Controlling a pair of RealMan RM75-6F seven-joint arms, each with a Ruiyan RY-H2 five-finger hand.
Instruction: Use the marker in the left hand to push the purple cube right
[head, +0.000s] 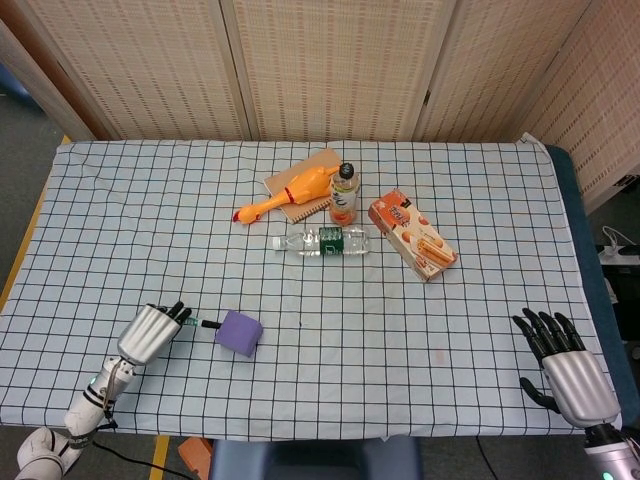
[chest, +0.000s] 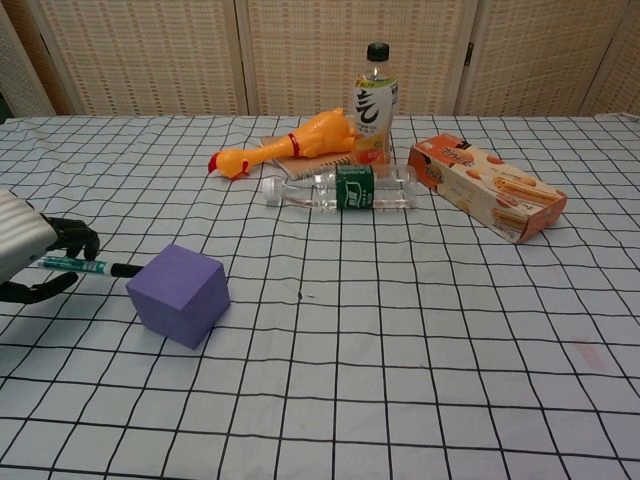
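Observation:
The purple cube (head: 239, 332) (chest: 179, 295) sits on the checked cloth near the front left. My left hand (head: 152, 332) (chest: 35, 258) lies just left of it and grips a green marker (head: 203, 323) (chest: 88, 266). The marker's black tip points right and touches the cube's left face. My right hand (head: 565, 366) hovers over the table's front right corner, fingers spread, holding nothing; the chest view does not show it.
Behind the cube lie a clear water bottle (head: 322, 241) (chest: 342, 189), a rubber chicken (head: 287, 195) (chest: 285, 146) on a notebook, an upright drink bottle (head: 344, 194) (chest: 372, 104) and an orange snack box (head: 412, 235) (chest: 486, 186). The table's front edge (head: 300, 437) is close to the cube.

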